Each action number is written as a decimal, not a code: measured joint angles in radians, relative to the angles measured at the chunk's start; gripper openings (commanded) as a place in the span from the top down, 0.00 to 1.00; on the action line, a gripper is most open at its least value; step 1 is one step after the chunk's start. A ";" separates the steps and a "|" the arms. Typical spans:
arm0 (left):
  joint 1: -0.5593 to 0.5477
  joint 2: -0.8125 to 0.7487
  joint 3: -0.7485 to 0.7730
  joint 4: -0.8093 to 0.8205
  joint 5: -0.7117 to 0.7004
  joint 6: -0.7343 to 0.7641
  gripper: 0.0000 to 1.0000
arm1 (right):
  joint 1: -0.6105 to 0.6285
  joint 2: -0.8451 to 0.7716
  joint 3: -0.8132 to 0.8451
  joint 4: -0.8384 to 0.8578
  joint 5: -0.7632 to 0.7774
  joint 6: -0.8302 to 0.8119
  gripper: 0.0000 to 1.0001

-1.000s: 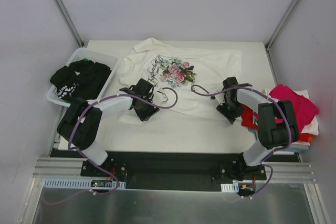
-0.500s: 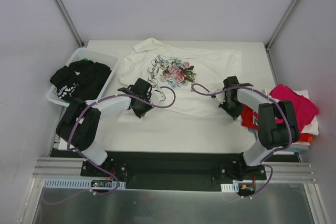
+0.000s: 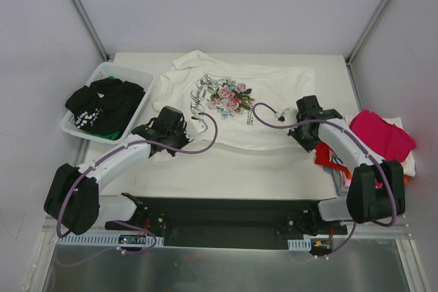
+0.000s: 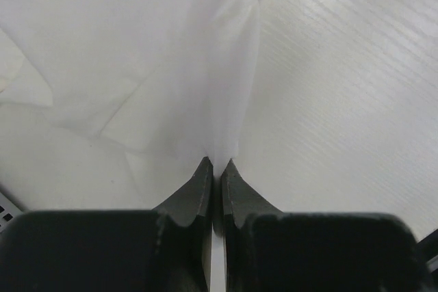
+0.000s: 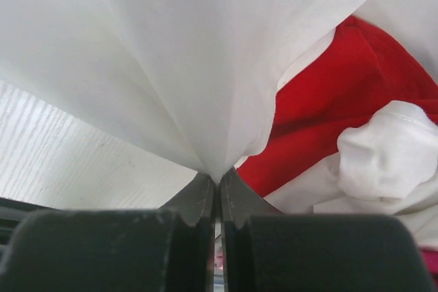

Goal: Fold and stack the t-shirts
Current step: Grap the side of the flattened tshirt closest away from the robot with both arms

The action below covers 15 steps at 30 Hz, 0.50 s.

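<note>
White floral tee spread on the table, pinched at both near corners.

The white floral t-shirt [image 3: 270, 83] lies across the middle and far part of the ribbed white table [image 3: 233, 170]. It is thin, soft cloth with a pink-green bouquet and dark script on the chest. We see its near hem drawn up into tented folds where the left gripper [image 4: 215, 165] and right gripper [image 5: 219, 177] are each clamped tight on the fabric. Just to its right sits a rumpled pile: a magenta tee [image 3: 383, 135] on top, with a red tee [image 5: 321, 107] and white cloth beneath. At the left, the white plastic basket [image 3: 127, 70] holds a crumpled black tee with white print [image 3: 102, 100].
</note>
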 measured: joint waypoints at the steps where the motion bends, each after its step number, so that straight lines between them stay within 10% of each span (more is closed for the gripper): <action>1: -0.002 -0.014 -0.010 -0.003 0.000 0.000 1.00 | 0.007 -0.010 -0.001 -0.005 0.000 0.004 0.99; 15: -0.104 -0.223 -0.143 -0.099 -0.029 0.002 1.00 | 0.075 -0.179 -0.063 -0.093 0.000 0.058 0.99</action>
